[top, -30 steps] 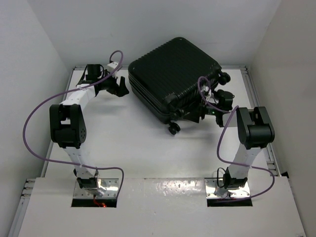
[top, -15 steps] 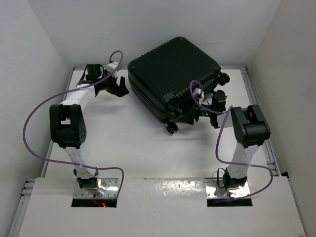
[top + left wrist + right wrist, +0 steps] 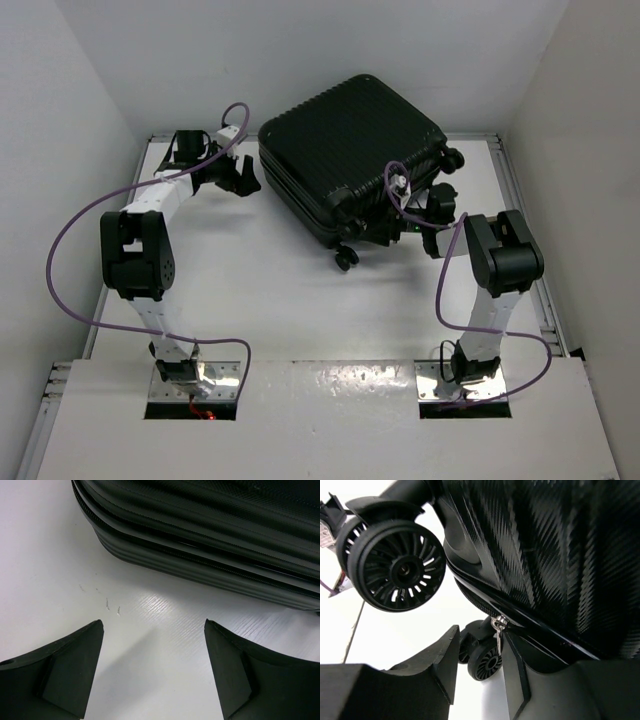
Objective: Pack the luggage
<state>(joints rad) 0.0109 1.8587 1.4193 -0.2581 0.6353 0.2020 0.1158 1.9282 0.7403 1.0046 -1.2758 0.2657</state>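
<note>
The luggage [image 3: 350, 150], a black ribbed hard-shell suitcase, lies closed at the back of the white table [image 3: 260, 290]. My left gripper [image 3: 243, 180] hovers open just off its left corner; in the left wrist view the jaws [image 3: 154, 625] frame bare table, with the luggage [image 3: 210, 525] beyond them. My right gripper [image 3: 400, 228] is at the wheeled edge. In the right wrist view the jaws [image 3: 481, 632] stand narrowly apart around the silver zipper pull [image 3: 498, 632], which hangs against the right finger [image 3: 515, 665]. The left finger stays clear of it.
A large caster wheel [image 3: 395, 567] sits close above the right jaws and a smaller wheel [image 3: 487, 662] just behind them. White walls enclose the table on three sides. A rail [image 3: 520, 200] runs along the right edge. Purple cables loop off both arms.
My right gripper has moved left in against the luggage's wheeled edge and its jaws have narrowed around the zipper pull. The left arm has not moved.
</note>
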